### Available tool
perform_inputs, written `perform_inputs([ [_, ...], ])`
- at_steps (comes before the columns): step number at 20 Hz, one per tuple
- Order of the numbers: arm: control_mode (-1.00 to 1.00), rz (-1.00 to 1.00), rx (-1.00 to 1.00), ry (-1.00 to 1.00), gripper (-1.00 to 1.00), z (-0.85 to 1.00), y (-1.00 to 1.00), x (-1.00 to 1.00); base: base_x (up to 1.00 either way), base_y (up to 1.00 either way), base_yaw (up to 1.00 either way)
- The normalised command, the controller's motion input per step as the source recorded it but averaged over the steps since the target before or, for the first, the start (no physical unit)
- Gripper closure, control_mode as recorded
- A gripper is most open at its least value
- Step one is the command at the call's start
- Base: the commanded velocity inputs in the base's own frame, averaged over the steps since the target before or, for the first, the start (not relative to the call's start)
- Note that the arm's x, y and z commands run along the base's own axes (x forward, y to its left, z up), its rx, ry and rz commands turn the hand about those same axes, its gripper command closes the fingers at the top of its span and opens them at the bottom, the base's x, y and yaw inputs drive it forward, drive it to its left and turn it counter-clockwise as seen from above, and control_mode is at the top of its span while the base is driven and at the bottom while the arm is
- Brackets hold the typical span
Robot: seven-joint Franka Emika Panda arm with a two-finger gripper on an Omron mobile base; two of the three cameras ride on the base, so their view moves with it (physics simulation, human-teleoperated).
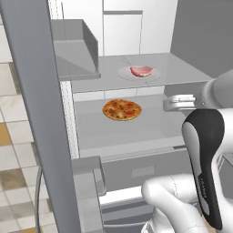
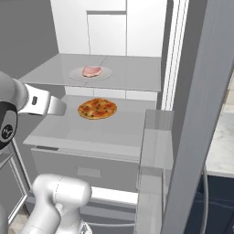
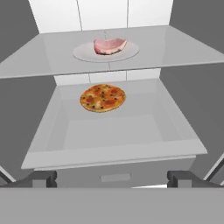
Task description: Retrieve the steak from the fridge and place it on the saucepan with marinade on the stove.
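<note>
Left base view: the fridge (image 1: 136, 145) stands open, and the steak (image 1: 141, 71) lies on a pale round plate (image 1: 125, 73) on the upper grey shelf (image 1: 182, 68). The gripper (image 1: 179, 103) hangs at the fridge's right side, lower than the steak and to its right, well apart from it. The steak is a small pinkish-red slab with a paler edge. Below it, a round orange-topped pizza (image 1: 122, 109) sits on the lower shelf, with bare shelf all around it.

Right base view: the steak (image 2: 91, 71) rests on the plate (image 2: 106, 73) near the middle of the upper shelf (image 2: 137, 75); the gripper (image 2: 57, 106) is at the left, beside the lower shelf and near the pizza (image 2: 97, 109). The open door's edge rises at the right.

Hand view: the gripper (image 3: 112, 179) has its two fingertips (image 3: 41, 178) spread wide with nothing between them. The steak (image 3: 109, 45) lies ahead and above, on the plate (image 3: 83, 53); the pizza (image 3: 103, 97) is lower and farther back, with open shelf in front of it.
</note>
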Motion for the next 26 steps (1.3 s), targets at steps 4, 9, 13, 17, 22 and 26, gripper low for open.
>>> perform_inputs([
  [4, 1.00, 0.00, 0.00, 0.00, -1.00, 0.00, 0.00, 0.00, 0.08, 0.00, 0.00],
  [9, -1.00, 0.00, -0.02, 0.00, -1.00, 0.02, 0.05, 0.05, 0.02, 0.00, 0.00],
  [13, -1.00, 0.03, -0.08, -0.02, -1.00, 0.27, 0.23, -0.05, 0.00, 0.00, 0.00],
  [17, -1.00, 0.07, -0.07, 0.00, -1.00, 0.31, 0.11, 0.00, 0.00, 0.00, 0.00],
  [22, -1.00, 0.08, -0.07, -0.01, -1.00, 0.08, 0.00, 0.01, 0.00, 0.00, 0.00],
  [26, -1.00, 0.08, -0.09, -0.10, -1.00, 0.00, 0.00, 0.05, 0.00, 0.00, 0.00],
])
